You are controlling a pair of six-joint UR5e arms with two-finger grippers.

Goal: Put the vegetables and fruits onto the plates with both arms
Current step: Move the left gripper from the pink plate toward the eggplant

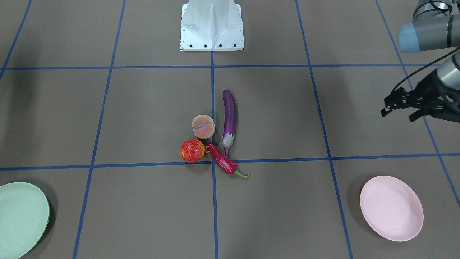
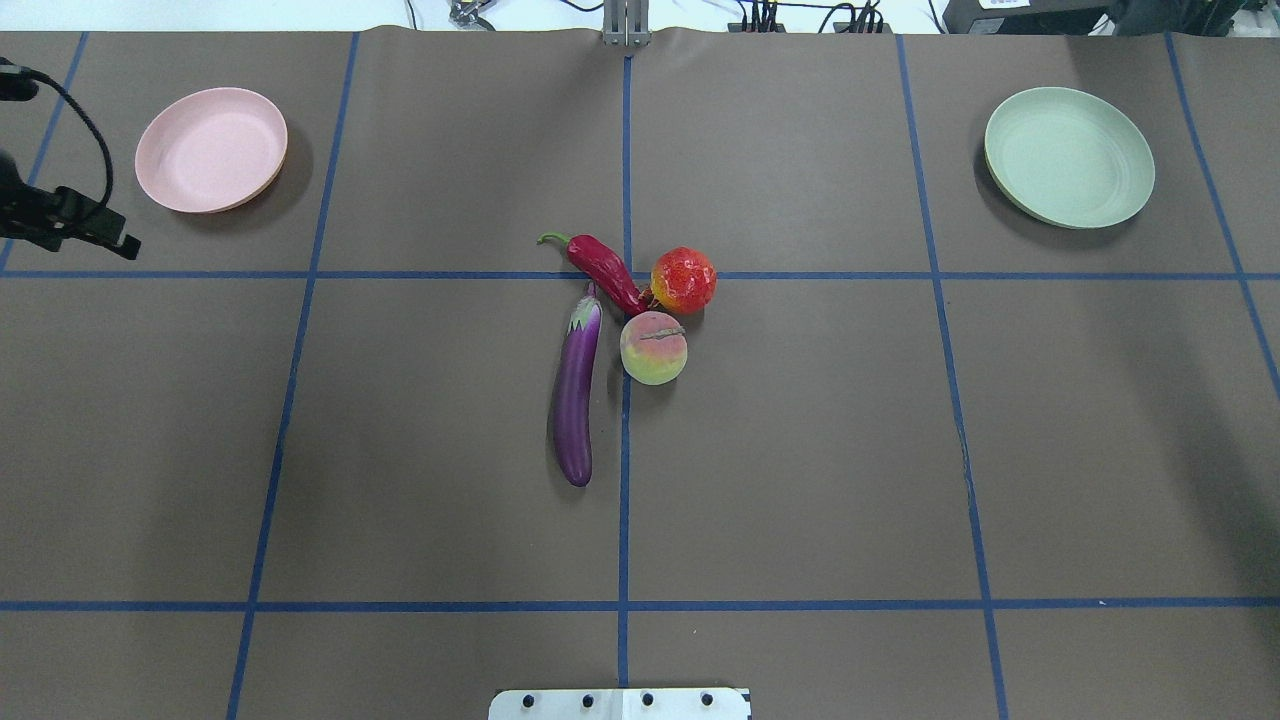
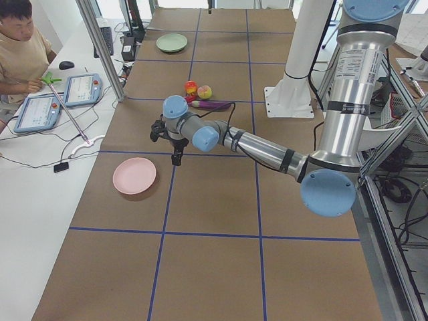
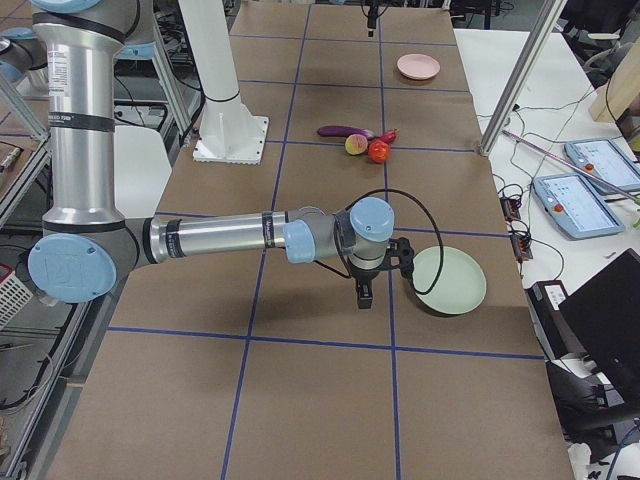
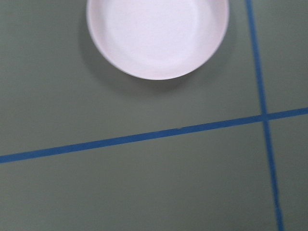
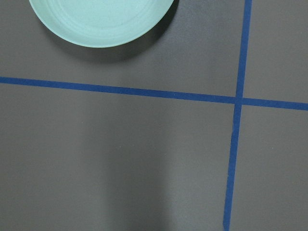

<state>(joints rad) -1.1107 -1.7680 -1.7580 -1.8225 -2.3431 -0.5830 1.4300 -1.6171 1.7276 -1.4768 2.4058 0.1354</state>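
Firstly, nearest the robot's white base (image 2: pixel 620 703), the eggplant (image 2: pixel 575 400) lies flat at mid-bench (image 2: pixel 900 450), lengthwise beside the centre tape line, green cap pointing away from the robot. Just to its right sits the peach (image 2: pixel 653 347), groove up, with a narrow gap between them. Beyond the peach is the pomegranate-like fruit (image 2: pixel 683 280). The chili pepper (image 2: pixel 603 270) lies slantwise with its red tip touching that fruit and its green stem pointing away. Both plates are well apart from this cluster and hold nothing: pink plate (image 2: pixel 211 149) far left, mint green plate (image 2: pixel 1068 155) far right. Left tool (image 1: pixel 398 116) hangs near the pink plate, fingers spread, gripping nothing. Right tool (image 4: pixel 385 272) is just beside the mint green plate; it is open and empty.
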